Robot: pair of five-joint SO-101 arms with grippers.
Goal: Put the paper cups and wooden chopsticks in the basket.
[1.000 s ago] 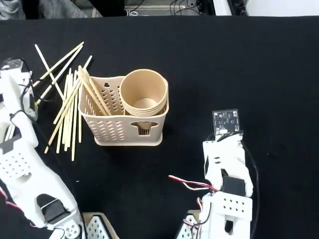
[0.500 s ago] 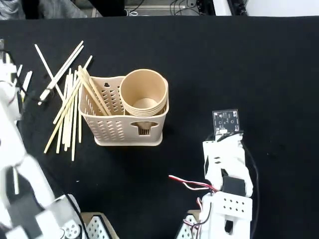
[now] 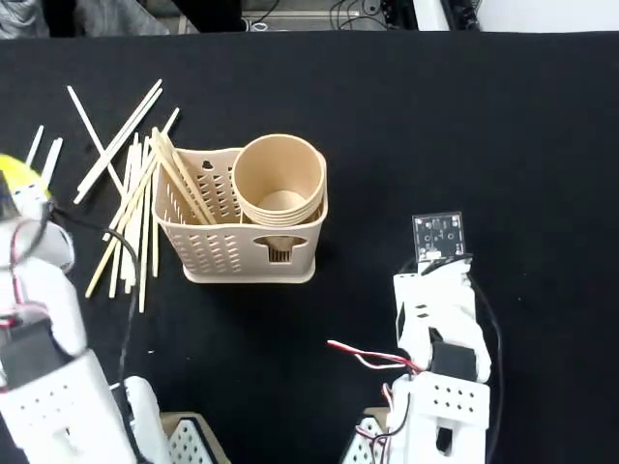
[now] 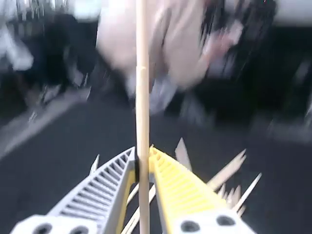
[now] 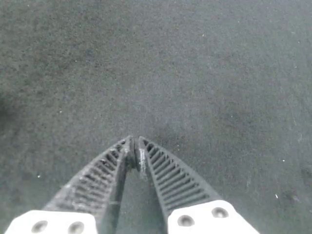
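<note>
1. Checking progress from the high view: the beige perforated plastic basket (image 3: 232, 253) stands upright on the black cloth-covered table (image 3: 464, 126), left of centre.
2. Cups: a nested stack of tan paper cups (image 3: 279, 179) sits upright in the basket's right-hand part. Every cup I can see is in the basket, so I judge the cup half of the task done.
3. Chopsticks, in: a few pale wooden chopsticks (image 3: 182, 179) lean inside the basket's left part, with their tips above the rim.
4. Chopsticks, out: a loose scatter of wooden chopsticks (image 3: 131, 217) lies on the table just beside the basket's left wall. More sticks fan out toward the far left corner.
5. Left gripper (image 4: 142, 152), one grey finger and one yellow: pinching a thin wooden chopstick (image 4: 142, 73) that runs straight up between the fingers. In the high view the left arm (image 3: 39, 290) is at the table's left edge, apart from the basket. Two pale stick ends (image 3: 44, 155) show by the yellow finger; I cannot tell whether one or two sticks are held.
6. Right gripper (image 5: 134, 144): fingers pressed together on nothing, over bare black table. The right arm (image 3: 440, 329) sits right of the basket, near the front edge.
7. Judgement: the chopstick part is early. The held stick has yet to go into the basket, and the scatter will likely need many more picks.
</note>
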